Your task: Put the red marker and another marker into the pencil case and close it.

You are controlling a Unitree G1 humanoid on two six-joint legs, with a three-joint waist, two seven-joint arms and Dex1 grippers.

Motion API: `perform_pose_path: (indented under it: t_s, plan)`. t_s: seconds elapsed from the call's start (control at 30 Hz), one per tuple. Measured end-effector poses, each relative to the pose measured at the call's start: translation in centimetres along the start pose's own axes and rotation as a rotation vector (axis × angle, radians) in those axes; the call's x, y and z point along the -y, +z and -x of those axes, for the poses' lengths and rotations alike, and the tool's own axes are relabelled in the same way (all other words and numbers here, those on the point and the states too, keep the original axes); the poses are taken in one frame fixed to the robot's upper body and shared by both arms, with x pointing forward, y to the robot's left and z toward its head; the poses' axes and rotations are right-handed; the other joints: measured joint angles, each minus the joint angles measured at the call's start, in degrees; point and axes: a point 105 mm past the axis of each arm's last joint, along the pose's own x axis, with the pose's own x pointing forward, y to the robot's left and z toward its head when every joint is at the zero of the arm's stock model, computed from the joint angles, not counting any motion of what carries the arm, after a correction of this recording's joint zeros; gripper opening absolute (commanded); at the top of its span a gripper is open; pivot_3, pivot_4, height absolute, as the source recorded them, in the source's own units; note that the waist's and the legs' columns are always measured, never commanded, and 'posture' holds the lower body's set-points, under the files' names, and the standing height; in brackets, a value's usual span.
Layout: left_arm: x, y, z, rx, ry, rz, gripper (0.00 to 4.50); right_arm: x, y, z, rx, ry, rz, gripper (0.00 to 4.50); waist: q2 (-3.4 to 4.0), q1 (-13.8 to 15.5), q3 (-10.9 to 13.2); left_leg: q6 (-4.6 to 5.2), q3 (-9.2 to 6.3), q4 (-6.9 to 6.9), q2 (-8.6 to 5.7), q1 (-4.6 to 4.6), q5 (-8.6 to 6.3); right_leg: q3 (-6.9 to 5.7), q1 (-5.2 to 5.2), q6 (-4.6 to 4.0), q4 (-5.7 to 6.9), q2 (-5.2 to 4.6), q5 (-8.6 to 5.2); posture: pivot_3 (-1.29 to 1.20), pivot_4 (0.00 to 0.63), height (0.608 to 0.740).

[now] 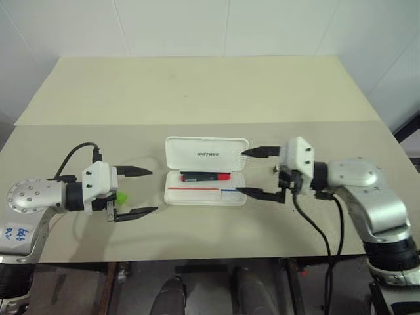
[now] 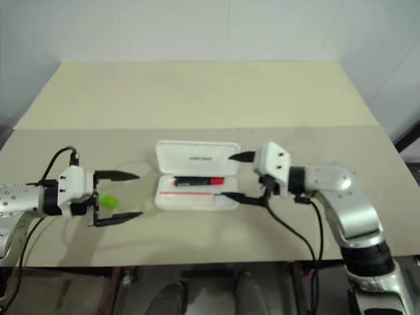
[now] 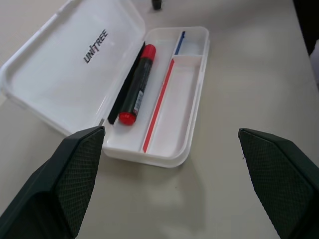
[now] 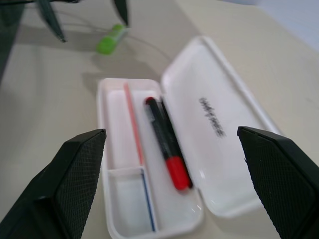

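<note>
The white pencil case (image 1: 190, 149) lies open mid-table, its lid folded back away from me. The red marker (image 1: 205, 176) rests inside the tray along the hinge side, also clear in the left wrist view (image 3: 137, 92). The lime-green marker (image 1: 122, 196) lies on the table left of the case, under the base of my left gripper's fingers. My left gripper (image 1: 153, 191) is open and empty, pointing at the case's left end. My right gripper (image 1: 241, 171) is open and empty, its tips straddling the case's right end. The right wrist view shows the green marker (image 4: 110, 39) beyond the case (image 4: 199, 79).
The beige table (image 1: 197, 92) has a seam running across it behind the case. Its front edge lies close below both arms. Black cables hang from each wrist. White walls stand behind and a dark frame at the far right.
</note>
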Motion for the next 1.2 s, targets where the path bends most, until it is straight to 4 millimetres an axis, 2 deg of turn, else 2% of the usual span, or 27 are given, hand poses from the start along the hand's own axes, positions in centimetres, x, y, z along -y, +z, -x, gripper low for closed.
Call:
perform_pose_path:
  t_s: [0.1,0.2,0.27,0.4,0.5,0.57,0.6,0.77,0.9,0.97,1.0,1.1,1.2]
  plan:
    - [-1.6,-0.7,1.7,-0.046,0.128,-0.003,4.50,0.3,-0.9,0.8,-0.032,-0.047,-0.035,4.46,0.00,0.09,0.00,0.01,0.01,0.01,-0.01,0.01,0.01,0.00,0.01,-0.13,0.01,-0.01,-0.07,0.00,0.150,0.740]
    - [-3.8,-1.6,3.8,-0.044,0.415,0.084,4.50,0.1,-1.6,1.0,-0.046,-0.063,-0.058,4.46,0.00,0.08,0.00,0.01,0.01,0.01,-0.02,0.00,0.01,0.00,0.04,0.03,-0.04,-0.04,0.01,0.00,0.150,0.740]
    - [-3.9,-2.6,4.2,-0.045,0.539,0.164,4.50,0.0,-1.5,1.0,-0.041,-0.063,-0.061,4.46,0.00,0.11,0.00,0.01,0.01,0.00,-0.02,-0.01,0.00,0.01,0.04,0.05,-0.07,-0.05,0.03,0.00,0.150,0.740]
    - [-2.2,-3.6,3.2,-0.055,0.621,0.257,4.50,0.1,-1.5,1.0,-0.039,-0.065,-0.058,4.46,-0.03,0.50,-0.01,0.01,0.00,0.02,-0.03,-0.04,0.00,0.00,0.04,0.07,-0.10,-0.05,0.04,0.00,0.150,0.740]
    - [-0.8,-3.1,2.6,-0.072,0.563,0.231,4.50,0.1,-1.3,0.9,-0.036,-0.063,-0.054,4.46,-0.04,0.87,-0.02,0.00,0.02,0.04,-0.03,-0.01,0.00,0.01,0.05,0.04,-0.08,-0.04,0.02,0.00,0.150,0.740]
    - [-0.5,-2.7,2.6,-0.088,0.496,0.192,4.50,0.2,-1.3,0.9,-0.033,-0.064,-0.050,4.46,-0.04,1.06,-0.02,0.00,0.03,0.05,-0.03,0.01,0.01,0.01,0.05,-0.48,-0.09,-0.02,-0.24,0.00,0.150,0.740]
    - [-0.6,-2.6,2.8,-0.096,0.476,0.179,4.50,0.2,-1.3,0.9,-0.031,-0.064,-0.047,4.46,-0.04,1.14,-0.02,0.00,0.02,0.05,-0.02,0.01,0.01,0.01,0.05,-0.86,-0.09,-0.02,-0.42,0.00,0.150,0.740]
    - [-2.7,-2.9,4.9,-0.140,0.516,0.162,4.50,0.3,-1.4,0.9,-0.030,-0.063,-0.047,4.46,-0.04,1.29,-0.02,0.01,0.04,0.06,-0.03,0.01,0.02,0.01,0.09,-0.85,-0.13,-0.04,-0.41,0.00,0.150,0.740]
    - [-1.8,-2.0,4.4,-0.147,0.347,0.072,4.50,0.3,-1.4,0.8,-0.029,-0.056,-0.045,4.46,-0.04,1.35,-0.02,0.00,0.07,-0.01,-0.02,-0.02,0.00,0.00,0.05,-0.61,-0.16,-0.04,-0.29,0.00,0.150,0.740]
    - [-1.8,-2.3,5.1,-0.194,0.231,0.050,4.50,0.2,-1.4,0.6,-0.029,-0.050,-0.046,4.46,-0.05,1.25,-0.02,-0.01,0.08,-0.05,0.03,-0.01,0.00,0.00,-0.01,-0.66,-0.15,0.02,-0.32,0.00,0.150,0.740]
    - [-2.4,-2.4,6.0,-0.223,0.166,0.038,4.50,0.2,-1.5,0.6,-0.032,-0.049,-0.052,4.46,-0.04,1.25,-0.01,-0.01,0.07,-0.04,0.03,-0.01,0.00,0.00,-0.04,-0.89,-0.07,0.04,-0.44,0.00,0.150,0.740]
    - [-5.1,-1.9,8.9,-0.293,0.110,-0.021,4.50,0.1,-1.8,0.3,-0.035,-0.041,-0.059,4.46,-0.05,1.14,0.01,0.00,0.13,-0.03,0.05,0.01,0.00,0.01,0.02,-0.97,-0.16,0.04,-0.47,0.00,0.150,0.740]
    - [-6.6,-2.0,9.5,-0.346,0.027,-0.094,4.50,0.3,-1.7,0.2,-0.026,-0.050,-0.052,4.46,-0.03,1.23,0.01,0.00,0.15,-0.04,0.02,-0.01,0.00,0.01,0.03,-0.78,-0.14,0.01,-0.38,0.00,0.150,0.740]
